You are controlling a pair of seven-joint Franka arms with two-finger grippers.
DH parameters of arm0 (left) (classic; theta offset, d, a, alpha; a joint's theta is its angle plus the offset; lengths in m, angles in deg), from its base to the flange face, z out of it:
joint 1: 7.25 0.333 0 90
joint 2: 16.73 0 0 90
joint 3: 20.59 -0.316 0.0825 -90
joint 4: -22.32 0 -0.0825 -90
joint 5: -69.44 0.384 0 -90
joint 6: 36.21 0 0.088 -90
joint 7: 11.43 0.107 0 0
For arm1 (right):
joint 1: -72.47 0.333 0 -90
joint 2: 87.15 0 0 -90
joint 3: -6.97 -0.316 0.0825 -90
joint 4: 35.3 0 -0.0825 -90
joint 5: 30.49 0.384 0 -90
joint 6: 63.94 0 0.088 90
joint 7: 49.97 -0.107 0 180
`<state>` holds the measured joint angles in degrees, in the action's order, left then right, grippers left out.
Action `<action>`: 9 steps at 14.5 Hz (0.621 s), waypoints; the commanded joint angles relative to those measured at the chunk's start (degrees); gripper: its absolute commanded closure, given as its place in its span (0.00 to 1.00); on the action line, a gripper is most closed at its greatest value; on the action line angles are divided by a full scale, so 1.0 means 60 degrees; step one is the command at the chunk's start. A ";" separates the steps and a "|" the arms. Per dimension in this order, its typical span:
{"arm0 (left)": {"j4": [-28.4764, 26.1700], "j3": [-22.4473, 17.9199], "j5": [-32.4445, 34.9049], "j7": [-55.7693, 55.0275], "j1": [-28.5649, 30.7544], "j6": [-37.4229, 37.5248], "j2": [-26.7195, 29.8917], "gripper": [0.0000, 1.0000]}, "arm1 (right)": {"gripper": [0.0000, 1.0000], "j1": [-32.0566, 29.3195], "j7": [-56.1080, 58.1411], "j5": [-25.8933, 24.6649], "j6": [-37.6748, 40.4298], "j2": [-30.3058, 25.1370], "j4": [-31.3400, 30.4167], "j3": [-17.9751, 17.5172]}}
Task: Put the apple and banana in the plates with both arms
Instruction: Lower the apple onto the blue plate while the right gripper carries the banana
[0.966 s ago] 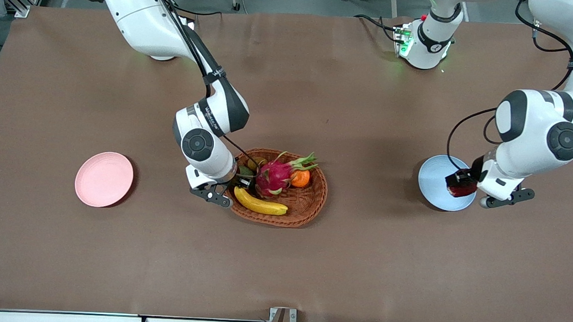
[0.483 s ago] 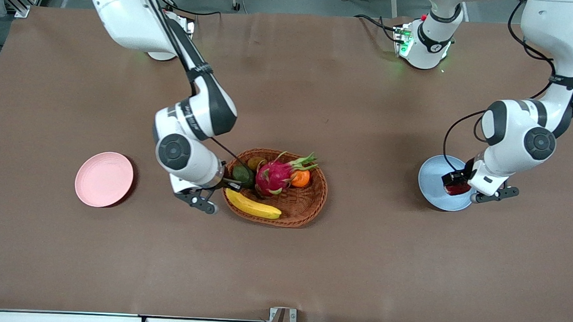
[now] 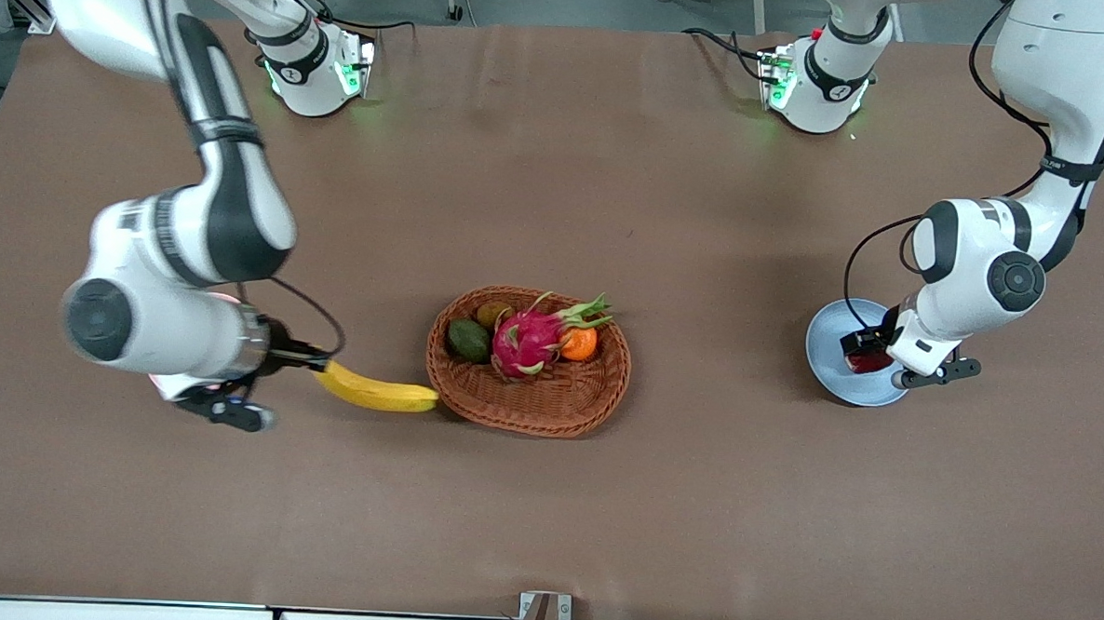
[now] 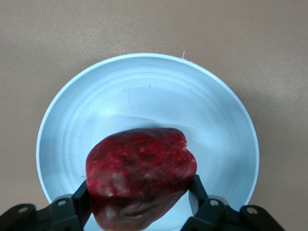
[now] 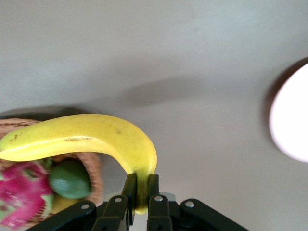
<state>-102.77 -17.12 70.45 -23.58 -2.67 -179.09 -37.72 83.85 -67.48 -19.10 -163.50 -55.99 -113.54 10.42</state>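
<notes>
Left gripper [image 4: 139,211]: clamped on the apple [image 4: 140,180], just over the blue plate [image 4: 144,91].
Right gripper [image 5: 139,204]: pinching the banana [image 5: 91,137] by its end, in the air between the basket [image 3: 548,408] and the pink plate [image 5: 291,115].

A: The pale pink round plate [image 3: 159,381] is almost wholly hidden under the right arm's wrist in the front view; in the right wrist view it is blurred and cut off by the edge.

B: The dark red lumpy apple [image 4: 140,177] is cut off in the left wrist view, and it covers part of the light blue round plate [image 4: 72,115].
</notes>
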 commanded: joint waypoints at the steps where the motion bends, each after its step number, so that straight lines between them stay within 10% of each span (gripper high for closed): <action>1: -0.0113 0.0066 0.0182 0.0033 0.0100 -0.0165 0.0129 0.44 | 1.00 -0.1116 0.2018 0.0066 0.0114 -0.0447 -0.0551 -0.0121; 4: -0.0113 0.0081 0.0182 -0.0011 0.0086 -0.0034 0.0377 0.03 | 0.99 -0.2318 0.4260 -0.0548 0.0041 -0.0462 -0.0873 -0.0135; 9: 0.0457 0.0110 0.0182 0.0047 0.0071 0.1924 0.1897 0.00 | 0.99 -0.3885 0.6605 -0.0783 -0.0718 -0.0638 -0.2263 -0.0120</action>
<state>-100.87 -17.00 70.46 -23.58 -2.67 -173.62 -32.42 63.92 -32.82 -22.67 -164.49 -56.73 -120.88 10.87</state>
